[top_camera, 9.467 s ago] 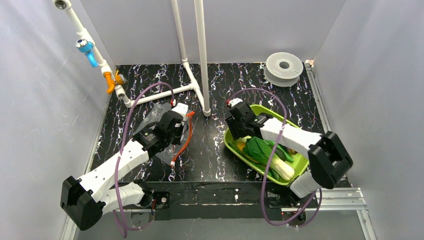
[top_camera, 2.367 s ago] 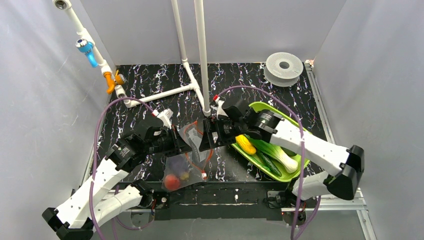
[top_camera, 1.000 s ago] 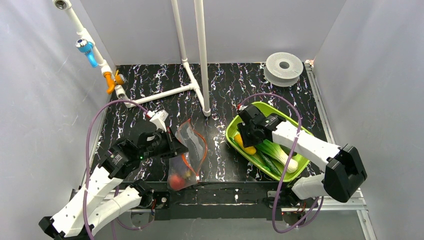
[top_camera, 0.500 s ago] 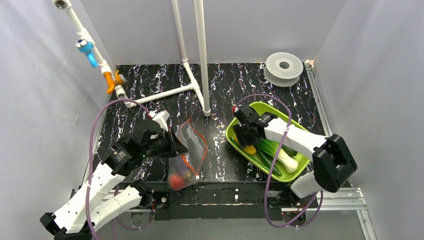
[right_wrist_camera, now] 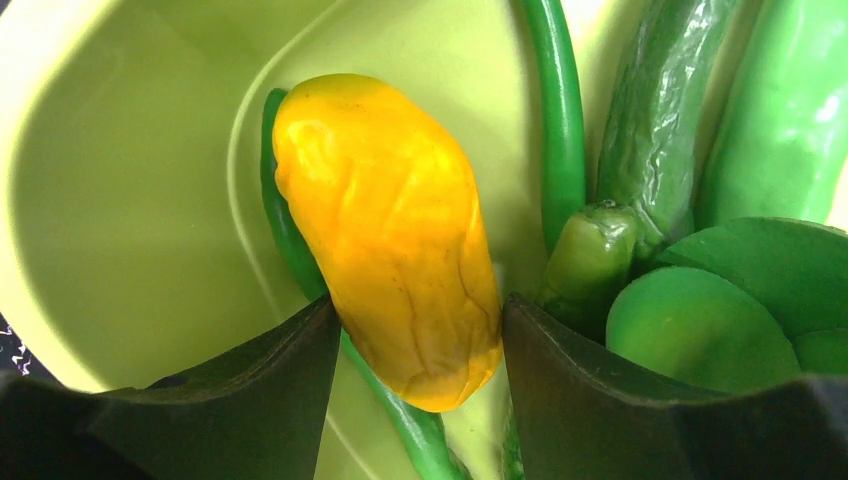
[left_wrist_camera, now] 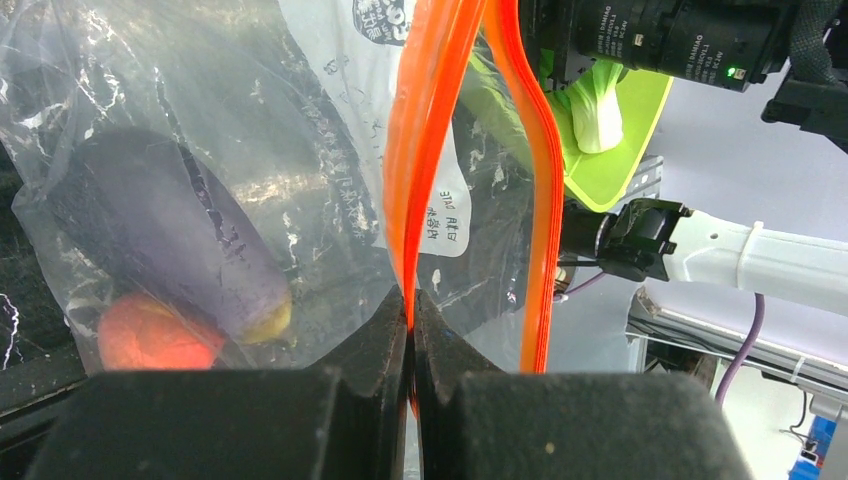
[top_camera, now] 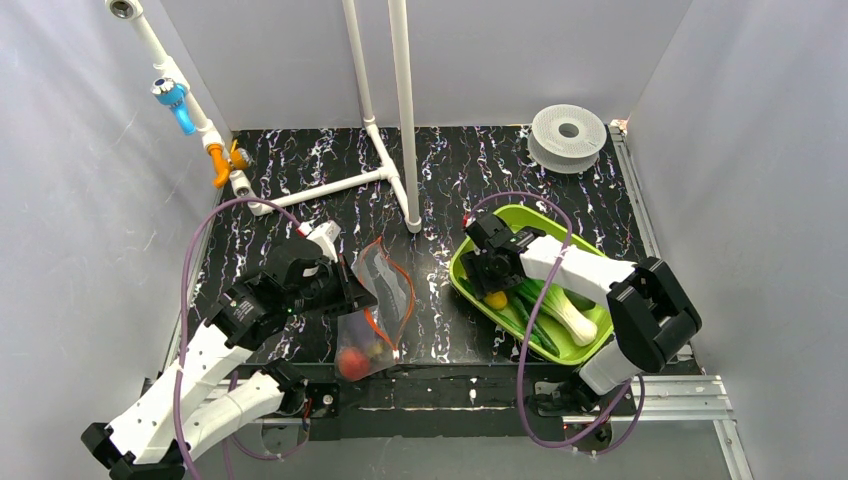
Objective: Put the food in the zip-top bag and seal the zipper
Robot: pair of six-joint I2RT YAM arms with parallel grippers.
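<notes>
Grey panel walls are boxing in a black, white-veined desk point(top_camera: 450, 170) where two robot arms are working.

The left tool point(left_wrist_camera: 411, 300) is clamping its jaws fully closed on one side of the zipper point(left_wrist_camera: 540, 200). It is holding the zip-top bag point(top_camera: 385, 275) up by that edge. The other side of the red-orange strip is bowing away, so the mouth is gaping open. Inside the clear plastic, a dark purple eggplant point(left_wrist_camera: 170, 240) is resting against a red-orange tomato point(left_wrist_camera: 150, 335) at the bag's low end. The bag is hanging and trailing onto the desk to the left of the lime-green tray point(right_wrist_camera: 120, 180), apart from it, with its filled end nearest the arm bases.

The right tool point(right_wrist_camera: 420, 320) is reaching down into the tray's left end with its jaws spread open. They are flanking the yellow piece point(right_wrist_camera: 390, 220), which is lying on the tray floor across a slim green bean point(right_wrist_camera: 285, 230). Whether the pads are touching it cannot be told. Long green vegetables point(right_wrist_camera: 650, 120) are crowding the tray just beside the yellow piece. Beyond the tray, a white pipe frame point(top_camera: 405, 120) and a grey spool point(top_camera: 568, 135) are standing near the back wall.
</notes>
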